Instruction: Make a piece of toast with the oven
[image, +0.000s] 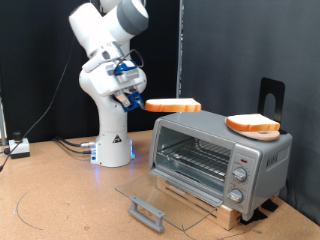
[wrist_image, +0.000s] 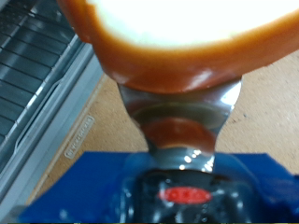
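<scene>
The white Franka arm's two-finger gripper (image: 133, 100) is hanging in the air above the open toaster oven, towards the exterior view's left, and its jaws are clenching a spatula that carries a squarish slice of pale bread with an orange-tan crust (image: 173, 104). The slice is lying flat and level, sticking out sideways on the spatula towards the exterior view's right, above the top left corner of the boxy silver countertop toaster oven (image: 220, 155). In the wrist view the crust (wrist_image: 177, 56) is filling the upper frame, and the shiny metal spatula (wrist_image: 182, 117) is supporting its underside (the blue fingers are at the bottom, around the handle).

Judging by its look, the slice is light and fairly stiff, since it is not sagging though it is resting only on the spatula's blade. It is probably smooth, so carrying it on a spatula, as here, seems the sensible hold.

The oven's glass door (image: 165, 195) is lying folded down, showing the wire rack (image: 192, 152) inside. A second, matching slice (image: 252, 124) is resting on the oven's roof, well apart from the gripper.
</scene>
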